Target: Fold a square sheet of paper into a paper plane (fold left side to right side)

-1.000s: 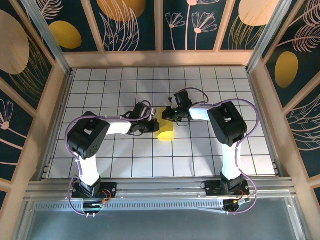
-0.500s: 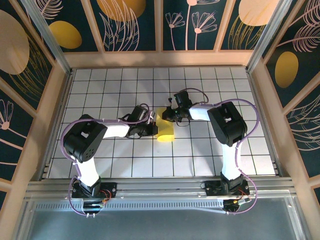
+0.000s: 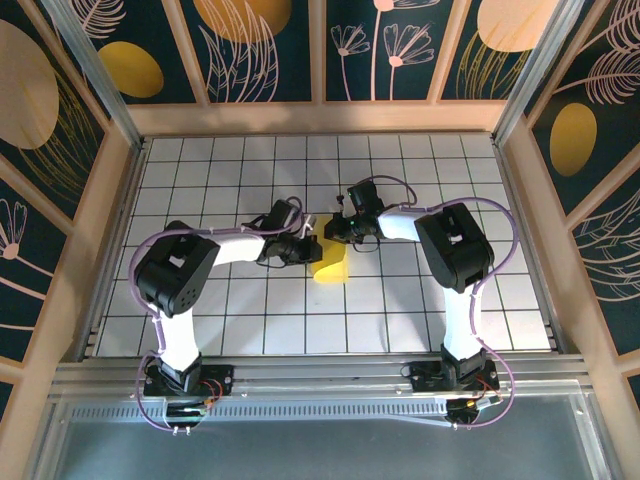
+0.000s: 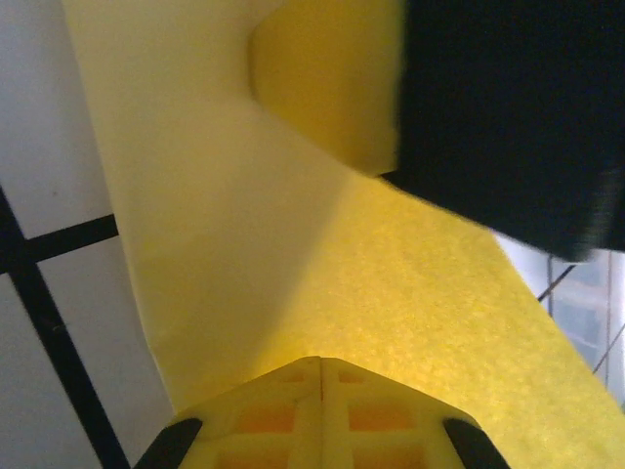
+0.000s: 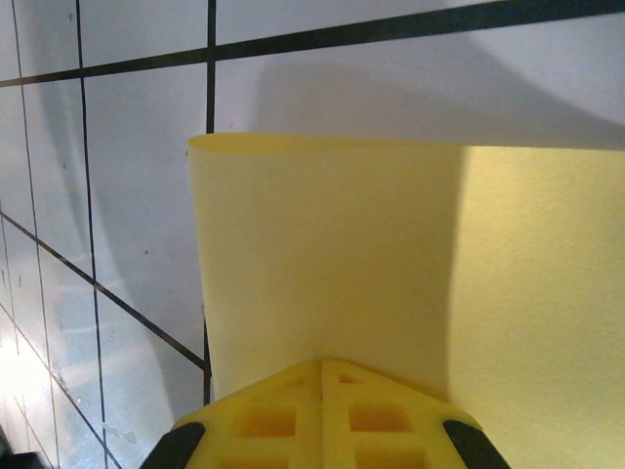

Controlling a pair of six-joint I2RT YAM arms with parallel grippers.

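The square sheet of paper (image 3: 332, 264) is yellow; the table (image 3: 400, 310) white, black-gridded; wall panels (image 3: 160, 40) navy with golden ovals.

The left arm (image 3: 178, 335) and right arm (image 3: 460, 315) have white tubular links and bulky black joints. Purple cables (image 3: 512, 240) loop along each. Yellow fingers (image 4: 273, 415) carry moulded square pockets.
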